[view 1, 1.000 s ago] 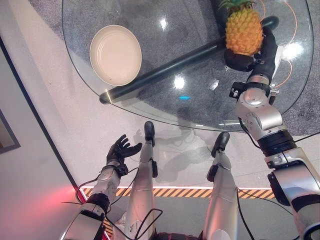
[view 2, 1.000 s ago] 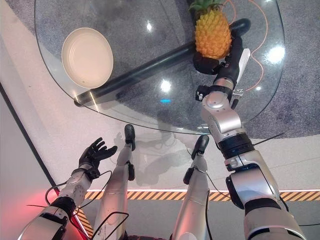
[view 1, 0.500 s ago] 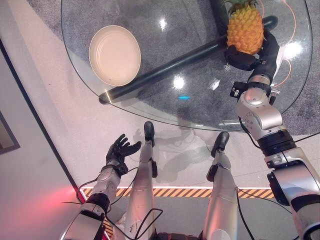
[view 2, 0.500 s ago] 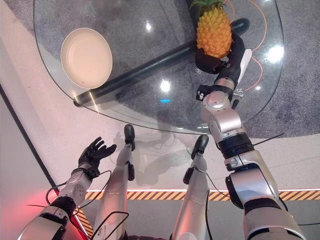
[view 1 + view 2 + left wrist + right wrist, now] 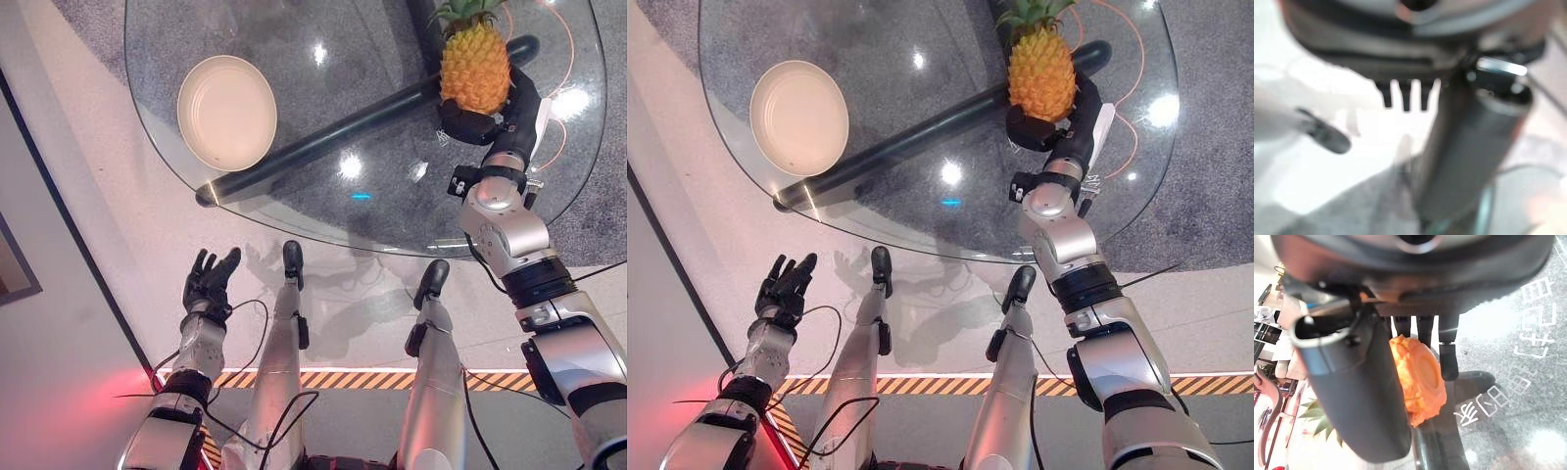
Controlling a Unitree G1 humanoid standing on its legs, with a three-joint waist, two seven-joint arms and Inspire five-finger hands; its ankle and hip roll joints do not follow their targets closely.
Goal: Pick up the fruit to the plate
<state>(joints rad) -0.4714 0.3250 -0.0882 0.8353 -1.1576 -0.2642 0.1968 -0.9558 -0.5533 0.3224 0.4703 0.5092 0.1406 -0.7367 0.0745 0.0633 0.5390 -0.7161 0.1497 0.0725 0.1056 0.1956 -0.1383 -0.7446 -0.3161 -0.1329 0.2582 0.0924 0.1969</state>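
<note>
So the right hand [image 5: 487,116] was up on the round glass bench [image 5: 294,211], fingers [image 5: 1448,360] curled round the bottom end of the pineapple [image 5: 474,67], which stood with its green crown pointing away from the robot. From the head cameras you couldn't tell if the fruit was resting on the glass or lifted a bit. The right wrist view gave the part the head cameras missed: the orange underside of the pineapple sat right against the thumb, with the fingers wrapped over its far side.

The cream plate [image 5: 227,111] sat well apart from the pineapple, over on the bench's left side. A dark tube [image 5: 323,139] of the bench frame ran under the glass between the plate and the pineapple.

The left hand [image 5: 208,282] hung below the bench edge on the plate's side, fingers straight and spread, holding nothing.

Under the glass there was grey carpet [image 5: 382,191], with pale floor [image 5: 147,245] nearer the robot and a yellow-black striped strip [image 5: 343,378] across it.
</note>
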